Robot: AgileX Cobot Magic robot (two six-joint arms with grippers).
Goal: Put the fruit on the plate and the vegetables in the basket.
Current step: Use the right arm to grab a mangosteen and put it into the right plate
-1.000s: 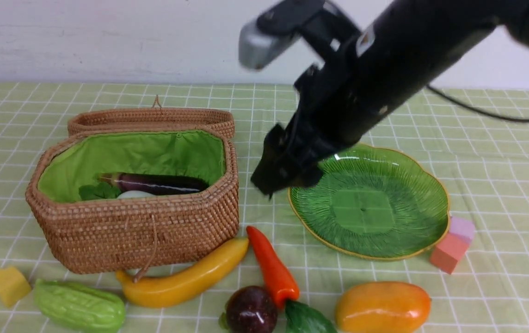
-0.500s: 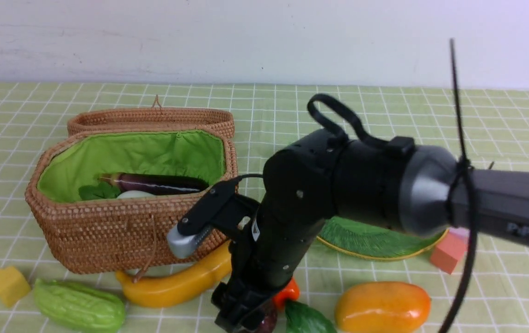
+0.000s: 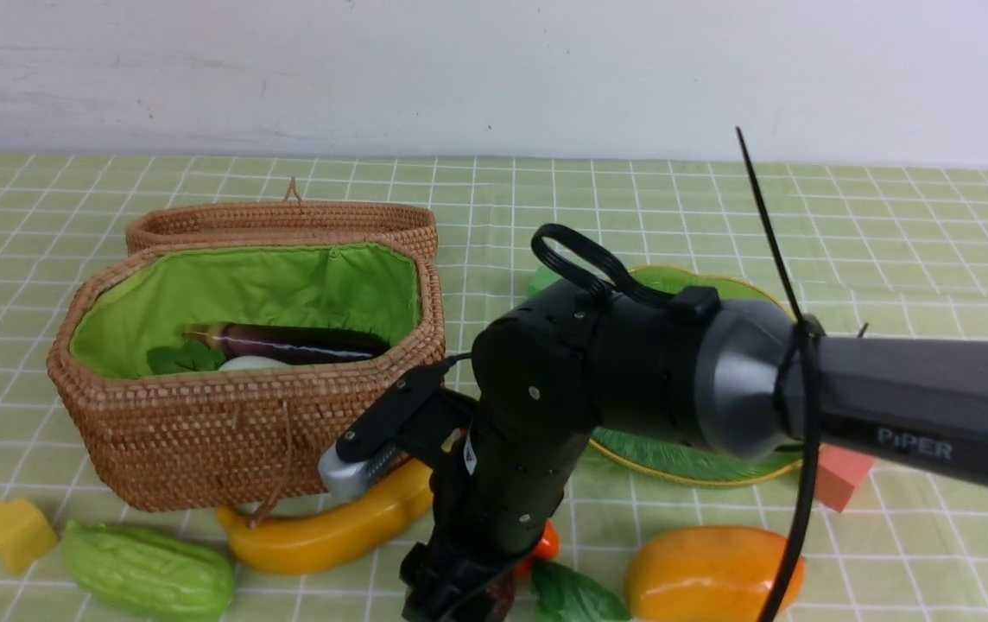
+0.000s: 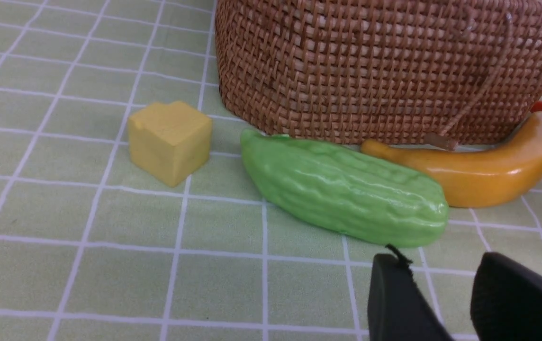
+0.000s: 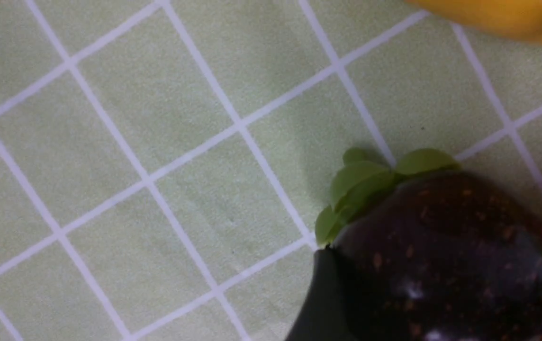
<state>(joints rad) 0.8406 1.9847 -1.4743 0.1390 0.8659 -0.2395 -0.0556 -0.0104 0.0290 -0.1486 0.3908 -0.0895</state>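
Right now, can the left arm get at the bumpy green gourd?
Probably yes. The left gripper sits low just short of the bumpy green gourd, jaws apart and empty, only bare tablecloth between. The yellow foam cube lies aside and the banana beyond, neither in the path.

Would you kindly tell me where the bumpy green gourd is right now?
In the front view the gourd lies at the near left edge, just in front of the basket, between the yellow cube and the banana.
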